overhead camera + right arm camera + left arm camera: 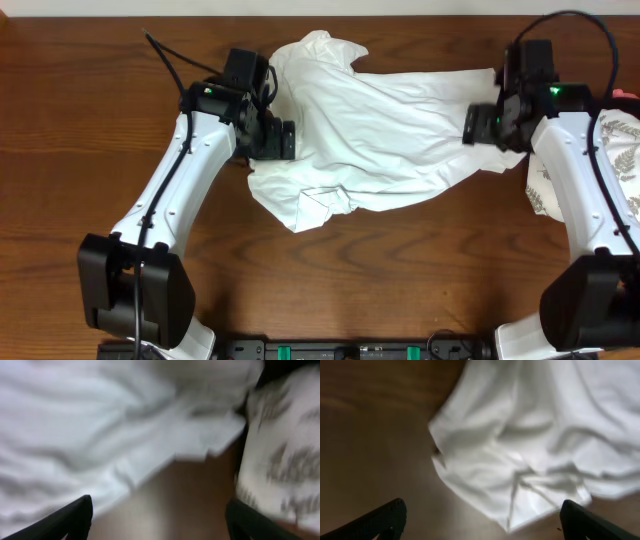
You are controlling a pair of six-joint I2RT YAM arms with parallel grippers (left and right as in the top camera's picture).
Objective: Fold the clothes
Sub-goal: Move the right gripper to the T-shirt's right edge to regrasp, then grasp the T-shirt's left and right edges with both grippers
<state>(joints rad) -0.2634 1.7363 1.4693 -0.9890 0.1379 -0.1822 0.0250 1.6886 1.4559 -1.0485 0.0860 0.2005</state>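
Wood table point(400, 270); the shirt point(380, 130) lies crumpled toward twelve. Left gripper point(480, 515) at its nine, right gripper point(157, 512) at its three, jaws apart, empty. I should pinch edges low, then spread it flat.

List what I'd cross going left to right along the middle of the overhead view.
left gripper → white T-shirt → right gripper → leaf-print cloth at the right edge.
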